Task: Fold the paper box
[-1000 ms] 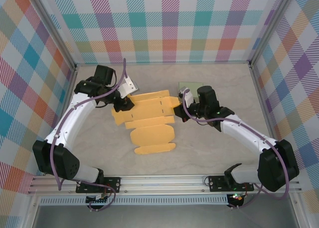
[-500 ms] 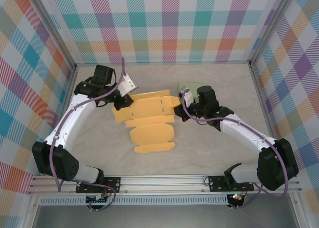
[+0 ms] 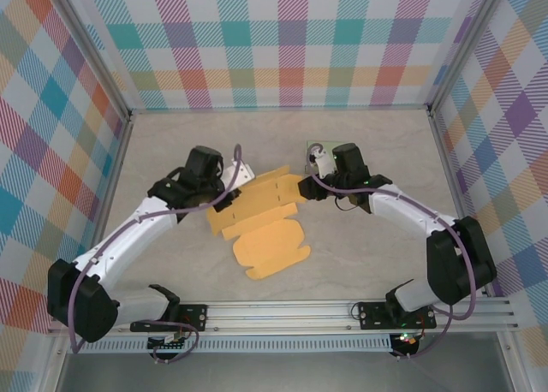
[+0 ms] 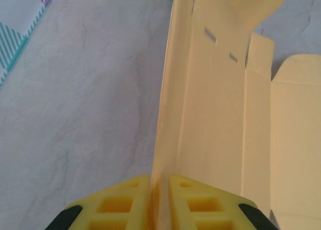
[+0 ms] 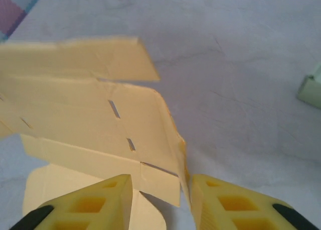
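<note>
1 yellow paper box (image 3: 267,229), unfolded: held up over mid-table (image 3: 377,255), between 2 grippers.
Left gripper (image 4: 159,182) is pinching the raised flap on the box's left edge, fingers narrowed onto the paper. Right gripper (image 5: 161,190) is standing with fingers moderately apart, straddling the box's right corner; contact cannot be told.

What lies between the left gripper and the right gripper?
The paper box: in the top view it spans the gap, the left gripper pinching one edge, the right gripper open at the opposite edge.
</note>
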